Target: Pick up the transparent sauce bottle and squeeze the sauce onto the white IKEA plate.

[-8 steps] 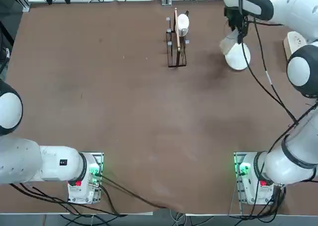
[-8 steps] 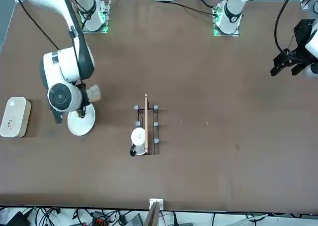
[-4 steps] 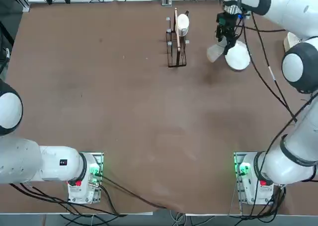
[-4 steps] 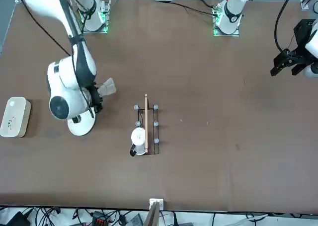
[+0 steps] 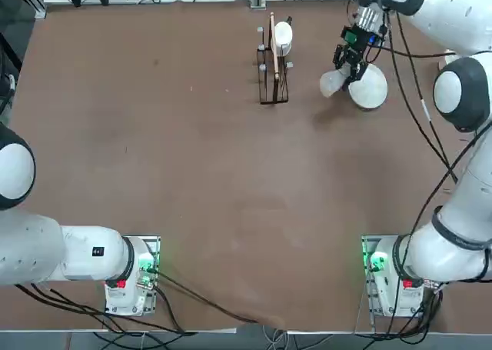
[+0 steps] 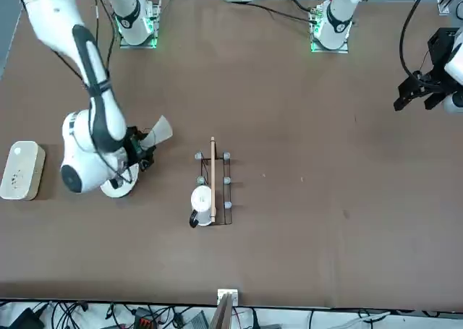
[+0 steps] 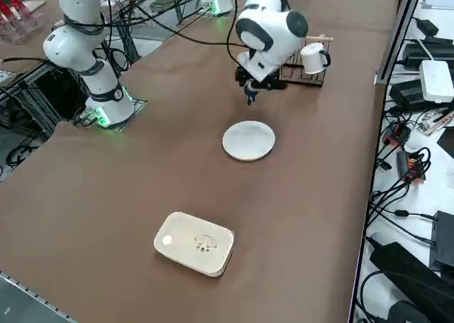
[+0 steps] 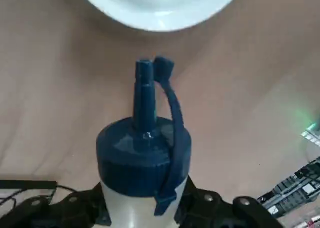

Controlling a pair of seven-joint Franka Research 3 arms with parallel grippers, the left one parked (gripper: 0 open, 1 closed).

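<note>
Right gripper point(image 5: 347, 65) shifted plate-side | fingers clamp transparent sauce bottle point(image 8: 142, 160)

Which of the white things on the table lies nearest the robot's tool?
The round white plate: it lies just beside the right tool, while the rounded box and the mug in the rack sit farther off.

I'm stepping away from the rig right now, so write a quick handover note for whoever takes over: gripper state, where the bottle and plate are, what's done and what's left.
Right gripper: shut on the transparent sauce bottle, held off the table and tilted, at the plate's edge.
Bottle: dark blue nozzle points toward the plate's rim but is not over it; its little tethered cap hangs open.
White IKEA plate: flat on the table, no sauce visible.
Done: bottle picked up and brought to the plate.
Left: bring the nozzle over the plate, squeeze sauce out.
</note>
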